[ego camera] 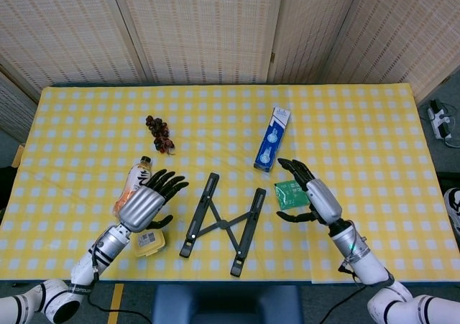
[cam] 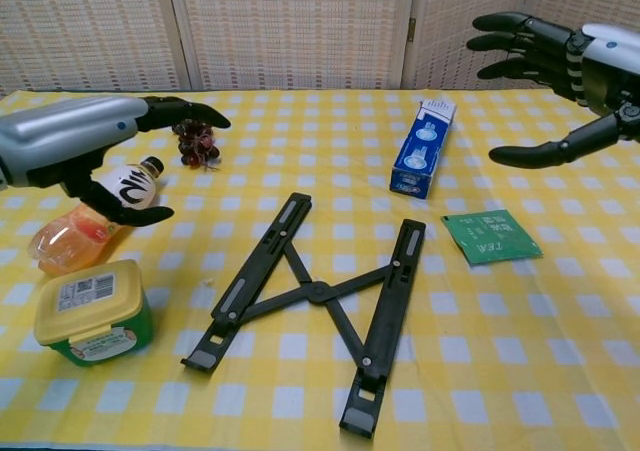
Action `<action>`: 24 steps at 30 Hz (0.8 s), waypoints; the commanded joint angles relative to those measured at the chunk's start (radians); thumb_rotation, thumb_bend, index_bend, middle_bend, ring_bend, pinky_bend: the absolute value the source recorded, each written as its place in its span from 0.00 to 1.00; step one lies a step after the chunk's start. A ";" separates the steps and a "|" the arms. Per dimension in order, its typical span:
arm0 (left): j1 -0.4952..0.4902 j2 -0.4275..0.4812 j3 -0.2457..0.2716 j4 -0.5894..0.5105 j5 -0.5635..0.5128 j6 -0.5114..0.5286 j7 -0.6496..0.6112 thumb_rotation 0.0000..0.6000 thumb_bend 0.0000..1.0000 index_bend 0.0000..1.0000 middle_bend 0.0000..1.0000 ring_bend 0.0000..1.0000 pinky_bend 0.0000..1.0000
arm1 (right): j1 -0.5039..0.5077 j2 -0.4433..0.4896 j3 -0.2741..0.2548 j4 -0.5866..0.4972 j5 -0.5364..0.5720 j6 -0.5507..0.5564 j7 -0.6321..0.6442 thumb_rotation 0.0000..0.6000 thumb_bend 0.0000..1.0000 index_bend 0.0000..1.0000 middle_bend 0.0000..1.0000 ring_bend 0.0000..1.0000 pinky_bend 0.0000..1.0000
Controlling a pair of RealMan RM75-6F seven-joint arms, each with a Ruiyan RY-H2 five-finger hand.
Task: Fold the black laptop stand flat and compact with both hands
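Here, yellow checked tablecloth (ego camera: 359, 116), woven screens (ego camera: 201, 29) behind.

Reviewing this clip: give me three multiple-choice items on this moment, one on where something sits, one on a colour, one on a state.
1. The green packet lies:
A. right of the laptop stand
B. under the bottle
C. beside the grapes

2. The box behind the stand is mainly:
A. red
B. blue
C. black

3. The stand is:
A. upright, held by both hands
B. flat on the table, untouched
C. held by one hand

Answers:
A, the packet sits off the stand's right bar.
B, its faces are blue and white.
B, the left hand and right hand hover open, apart from it.
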 commanded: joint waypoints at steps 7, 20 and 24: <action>-0.109 -0.125 -0.042 0.168 -0.060 -0.112 0.145 1.00 0.27 0.10 0.08 0.00 0.00 | -0.001 0.040 -0.076 -0.060 -0.178 -0.012 -0.512 1.00 0.24 0.38 0.53 0.56 0.51; -0.205 -0.299 -0.072 0.396 -0.128 -0.180 0.212 1.00 0.23 0.05 0.03 0.00 0.00 | 0.015 -0.093 -0.097 0.005 -0.162 -0.141 -0.783 1.00 0.23 0.50 0.76 0.79 0.78; -0.229 -0.337 -0.078 0.456 -0.148 -0.203 0.225 1.00 0.22 0.04 0.02 0.00 0.00 | 0.023 -0.148 -0.091 0.047 -0.140 -0.172 -0.818 1.00 0.24 0.50 0.76 0.81 0.80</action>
